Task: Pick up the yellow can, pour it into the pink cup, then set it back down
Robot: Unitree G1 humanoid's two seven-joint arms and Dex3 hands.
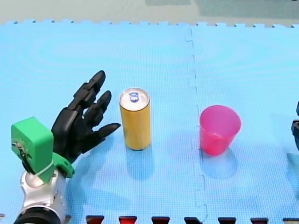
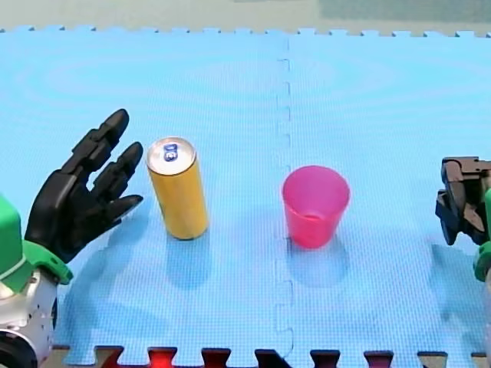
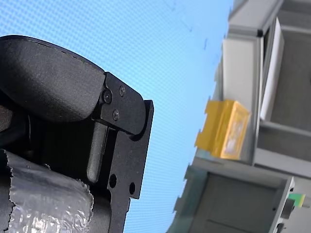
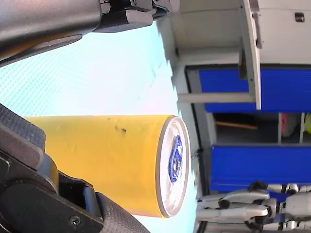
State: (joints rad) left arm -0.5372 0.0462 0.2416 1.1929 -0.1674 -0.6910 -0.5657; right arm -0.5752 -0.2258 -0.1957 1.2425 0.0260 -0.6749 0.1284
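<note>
Nearest: robot's left hand (image 1: 84, 121), black, w/ green block camera mount (image 1: 30, 140) at wrist. It was just beside the tall yellow metal can (image 1: 135, 121), not touching. Fingers (image 1: 96, 86) uncurled, nothing held; palm faced the can's side, prob. lined up for a side wrap.

Can upright on the blue foam puzzle mat (image 1: 233, 70), tab end up. In second wrist view, can body lay between black finger parts w/ a gap showing; no contact seen.

Translucent pink plastic cup (image 1: 218, 130) upright, mouth up, well apart from can on its right. That left room to tip.

Right hand (image 2: 460, 203) at mat's right edge, fingers curled, holding nothing, prob. parked clear.

Task not yet begun.
</note>
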